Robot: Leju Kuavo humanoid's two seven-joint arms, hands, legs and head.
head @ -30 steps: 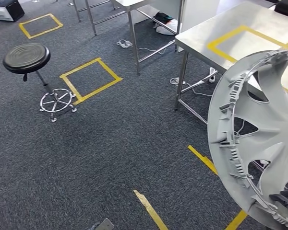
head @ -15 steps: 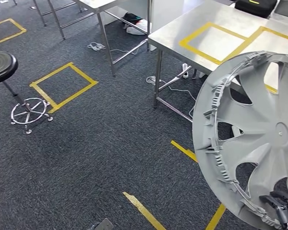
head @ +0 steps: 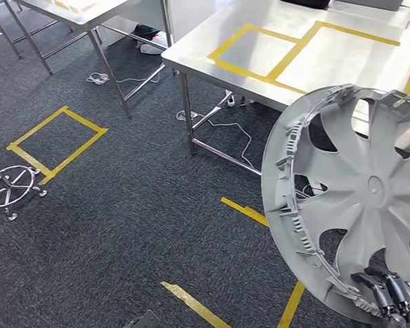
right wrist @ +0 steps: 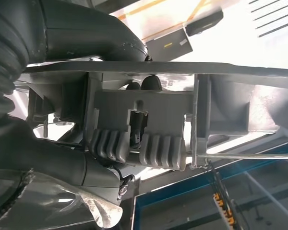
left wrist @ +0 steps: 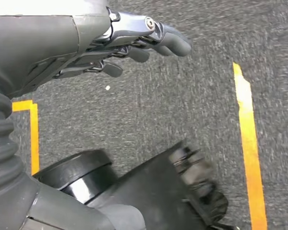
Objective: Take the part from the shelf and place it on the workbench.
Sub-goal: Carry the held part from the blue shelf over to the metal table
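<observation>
We've got the large grey plastic wheel cover (head: pixel 370 198) up in front of us, held on edge at our right side, its inner face turned our way. Our right hand (head: pixel 393 301) grips it low on the rim, dark fingers (head: pixel 378 290) curled over the edge; from the wrist camera we see the rim's ribbed clips (right wrist: pixel 135 143) close against the hand. That low grip looks chosen to keep the broad disc upright and off the floor while we carry it.

Our left hand (left wrist: pixel 135 43) hangs over the dark grey carpet (head: pixel 115 205), fingers loosely apart, holding nothing. We judge it is kept out of the way.

The cover itself: a ring of small clips and ribs along the edge, wide curved spokes running to a plain hub, openings between them showing what lies behind. It looks light but awkward, apt to swing.

Ahead stands the steel workbench with yellow tape squares (head: pixel 275 34), its near edge partly behind the cover. The part is not yet over it, so the carry is well along and the placing is to come.
</observation>
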